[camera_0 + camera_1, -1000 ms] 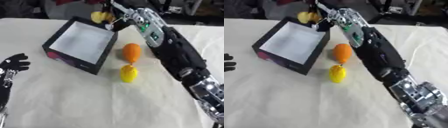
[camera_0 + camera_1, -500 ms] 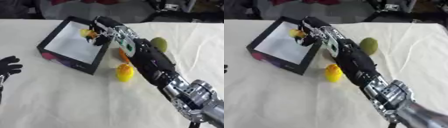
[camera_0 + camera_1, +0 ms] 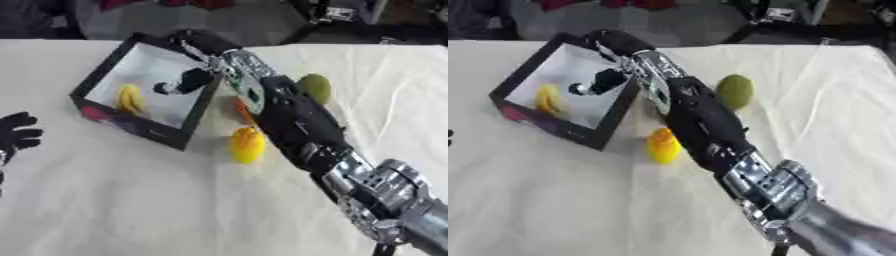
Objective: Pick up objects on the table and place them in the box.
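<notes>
Half a second ago the yellow fruit sat pinched in the right hand [image 3: 185, 81] above the box; now that banana-like fruit [image 3: 130, 98] lies on the white floor of the box [image 3: 138, 129], near its left wall, and the hand hangs over the box interior with its fingers [image 3: 164, 89] eased apart and holding nothing. The fruit's long axis runs roughly from the far side toward the near side of the box, slightly tilted, at an angle to the left wall.

One fruit is inside the box. Three more sit out on the surface [image 3: 131, 200]: a yellow one [image 3: 247, 144] just in front of the box's right corner, its long axis pointing away from me; an orange one [image 3: 241, 107] mostly hidden behind the right arm; and a green, rounded one [image 3: 734, 91] well to the right, beside the forearm. There is one box, black outside with a coloured patch on its front wall.

The left hand [image 3: 17, 135] shows at the left edge, its fingers spread open.

A pale cream cloth covers the surface. Beyond its far edge is a dark floor with black equipment legs.
</notes>
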Robot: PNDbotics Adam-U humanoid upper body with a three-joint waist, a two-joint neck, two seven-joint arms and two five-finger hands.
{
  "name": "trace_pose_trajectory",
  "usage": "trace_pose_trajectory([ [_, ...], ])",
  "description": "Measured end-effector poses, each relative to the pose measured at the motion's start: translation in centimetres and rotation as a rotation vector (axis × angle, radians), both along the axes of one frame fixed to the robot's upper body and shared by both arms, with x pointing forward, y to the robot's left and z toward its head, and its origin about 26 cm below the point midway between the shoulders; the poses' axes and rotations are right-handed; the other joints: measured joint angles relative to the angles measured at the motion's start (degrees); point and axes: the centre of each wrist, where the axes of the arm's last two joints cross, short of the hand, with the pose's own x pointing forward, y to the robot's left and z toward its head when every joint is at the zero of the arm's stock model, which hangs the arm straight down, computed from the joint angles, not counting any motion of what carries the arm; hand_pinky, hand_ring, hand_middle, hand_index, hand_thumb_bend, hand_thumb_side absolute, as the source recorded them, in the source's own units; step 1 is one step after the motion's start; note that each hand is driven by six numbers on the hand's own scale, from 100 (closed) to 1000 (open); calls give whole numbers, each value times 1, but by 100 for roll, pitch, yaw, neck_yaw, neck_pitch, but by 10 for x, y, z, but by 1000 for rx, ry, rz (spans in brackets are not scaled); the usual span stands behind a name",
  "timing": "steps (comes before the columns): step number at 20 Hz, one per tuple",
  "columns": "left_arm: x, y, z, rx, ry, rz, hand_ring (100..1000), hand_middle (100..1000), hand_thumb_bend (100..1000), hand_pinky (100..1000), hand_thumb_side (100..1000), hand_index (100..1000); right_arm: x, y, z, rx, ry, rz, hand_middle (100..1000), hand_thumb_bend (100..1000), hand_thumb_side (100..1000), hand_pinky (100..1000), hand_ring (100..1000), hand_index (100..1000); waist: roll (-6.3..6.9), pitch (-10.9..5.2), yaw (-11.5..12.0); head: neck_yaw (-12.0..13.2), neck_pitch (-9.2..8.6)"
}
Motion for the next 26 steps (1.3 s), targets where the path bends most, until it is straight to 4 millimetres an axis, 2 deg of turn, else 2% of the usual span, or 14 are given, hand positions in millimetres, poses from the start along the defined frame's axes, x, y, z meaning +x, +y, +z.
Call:
trace_pose_trajectory([
  [7,-3,6,-4,-4,11,34,719,729,443,741,888,825,-13,-68,15,113,40,-88,809,496,580,746,797,946,-2,-2,-290,226,21],
  [8,-4,7,-5,-4,13,39,719,729,444,741,888,825,-16,-79,15,123,48,-101,807,427,513,744,795,946,-2,-4,-322,255,21],
  [9,-4,7,-5,-4,14,42,719,729,445,741,888,825,-19,-89,15,132,58,-114,802,493,582,742,791,945,-2,-7,-344,281,22],
  [14,-6,10,-7,-2,19,56,719,729,445,741,888,825,-35,-131,7,172,106,-192,795,492,577,736,786,940,-3,-8,-407,340,24],
  [20,-7,11,-10,0,28,61,720,729,445,741,888,825,-49,-166,-17,196,190,-273,787,491,577,737,785,932,-3,-20,-442,378,36],
  [26,-9,14,-12,7,37,65,720,729,444,741,888,825,-58,-185,-34,201,260,-319,780,486,571,738,784,918,-6,-90,-465,383,38],
])
